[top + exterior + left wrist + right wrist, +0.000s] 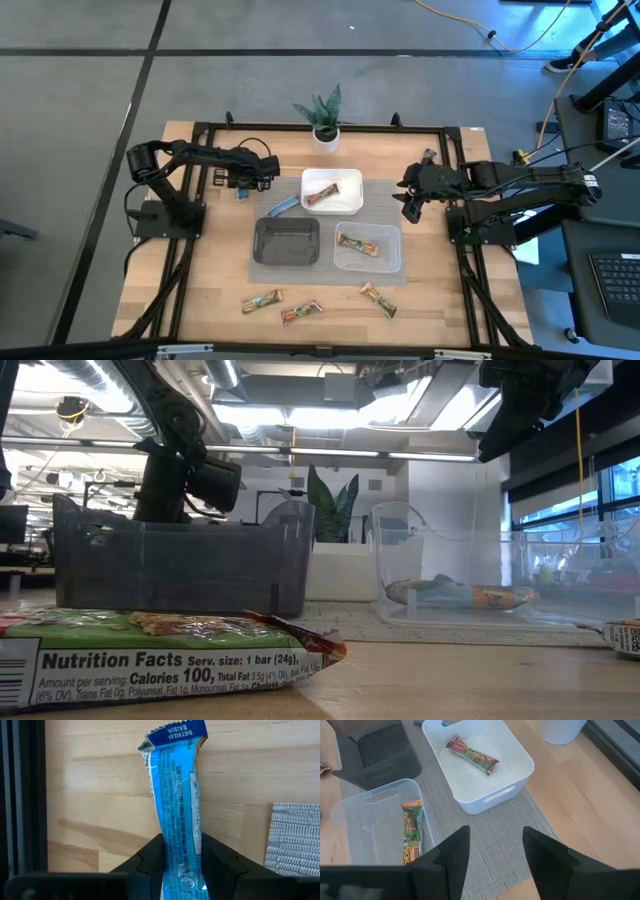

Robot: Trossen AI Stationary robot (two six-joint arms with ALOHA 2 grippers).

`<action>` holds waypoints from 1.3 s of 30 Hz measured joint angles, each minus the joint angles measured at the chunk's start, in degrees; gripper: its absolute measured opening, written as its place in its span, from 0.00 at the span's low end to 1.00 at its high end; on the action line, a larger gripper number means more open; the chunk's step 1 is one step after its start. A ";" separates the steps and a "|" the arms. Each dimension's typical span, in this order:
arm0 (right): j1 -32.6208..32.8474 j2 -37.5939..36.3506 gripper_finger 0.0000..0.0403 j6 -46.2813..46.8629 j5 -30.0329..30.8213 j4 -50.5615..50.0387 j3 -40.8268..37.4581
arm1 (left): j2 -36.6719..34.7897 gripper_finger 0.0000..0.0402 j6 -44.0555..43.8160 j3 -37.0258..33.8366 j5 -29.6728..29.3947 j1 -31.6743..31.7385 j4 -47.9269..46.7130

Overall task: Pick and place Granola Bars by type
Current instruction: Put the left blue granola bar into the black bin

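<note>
From above, we see the left gripper [243,183] holding a blue bar [241,193] beside the black tray [287,241]; its wrist view shows it clamped low, so we carry slowly; the right gripper [492,851] waits, fingers apart.

Blue bar [176,805] lower end hidden, seemingly inside left gripper [181,870].

Grey floor [90,100], bright ceiling lights [300,415], windows [575,520] beyond.

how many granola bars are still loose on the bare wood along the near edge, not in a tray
3: one green-and-tan bar, a second bar just right of it, and a third bar below the clear tray. None looks hidden.
</note>
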 joint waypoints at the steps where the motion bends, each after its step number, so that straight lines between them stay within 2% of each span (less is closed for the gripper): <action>1: 0.00 0.01 0.46 0.00 0.00 -0.01 0.00 | -0.01 0.26 0.02 0.00 -0.20 -0.14 0.00; 14: 0.00 0.00 0.46 0.01 0.13 -0.08 0.00 | -10.20 0.25 0.17 -0.20 -4.69 -1.96 0.16; 17: 0.00 0.00 0.46 -0.10 0.15 -0.08 0.00 | -14.21 0.25 4.48 -0.20 -5.00 -2.27 1.76; 19: -0.02 0.00 0.46 -1.57 0.15 -0.08 0.00 | -17.48 0.25 9.43 -0.17 -4.45 -2.80 5.48; 22: -0.01 0.00 0.46 -3.39 0.17 -0.07 0.00 | -22.32 0.25 18.96 -0.17 -0.59 -4.40 14.63; 27: 0.00 0.01 0.46 -4.39 0.17 -0.01 0.00 | -28.50 0.25 34.64 -0.09 12.48 -8.84 31.86; 31: 0.00 0.01 0.46 -4.46 0.20 0.01 0.00 | -30.23 0.25 42.32 -0.04 21.24 -14.23 46.00; 35: -0.02 0.01 0.46 -4.35 0.20 0.12 0.00 | -30.00 0.25 48.29 0.01 21.90 -20.73 56.50; 39: -0.02 0.00 0.46 -4.33 0.20 0.29 0.01 | -29.70 0.25 49.87 0.04 15.85 -26.76 57.00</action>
